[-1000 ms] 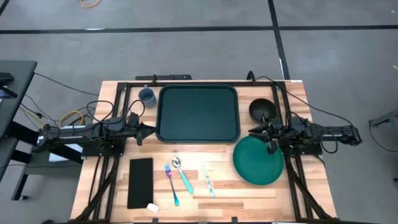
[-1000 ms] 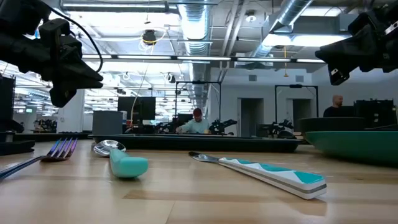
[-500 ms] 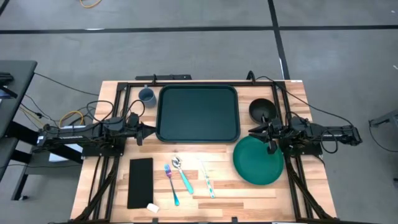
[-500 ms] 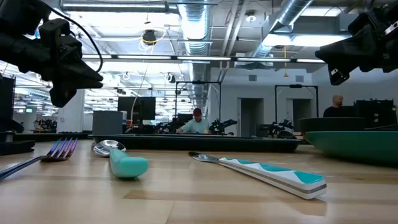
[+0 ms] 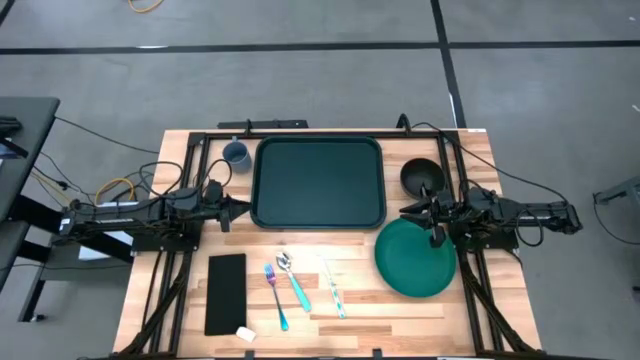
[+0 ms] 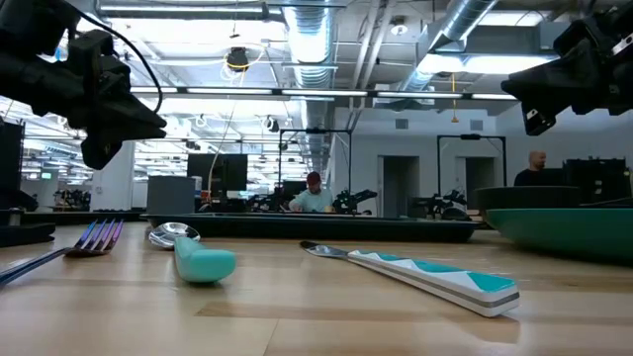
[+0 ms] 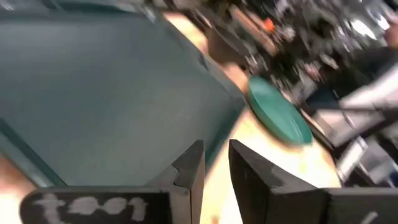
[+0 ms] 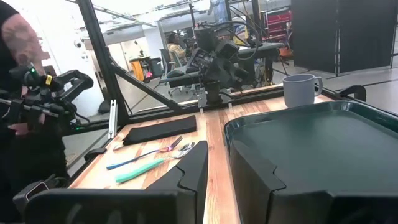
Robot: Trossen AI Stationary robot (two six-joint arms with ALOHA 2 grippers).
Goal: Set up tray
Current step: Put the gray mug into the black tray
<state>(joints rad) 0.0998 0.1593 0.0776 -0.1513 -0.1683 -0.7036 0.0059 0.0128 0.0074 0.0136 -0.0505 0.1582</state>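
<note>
At desk level, the pale wooden desk (image 6: 316,316) fills the foreground. A teal-handled spoon (image 6: 198,259) lies left of centre, its bowl pointing away, with a fork (image 6: 69,247) of iridescent purple tines just beside it at the left edge. A knife (image 6: 420,275) with a teal-and-white handle lies diagonally right of centre. Behind them runs the dark rim of the tray (image 6: 316,227), and the green plate (image 6: 564,232) sits at right. Both dark arms hang in the upper corners. Two people show in the room beyond.

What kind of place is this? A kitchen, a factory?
Most likely a robotics lab or workshop, not a kitchen. The ceiling has bare ducts, more robot arms stand on benches behind, and a person works at one. The tray and plate look like practice props.
</note>
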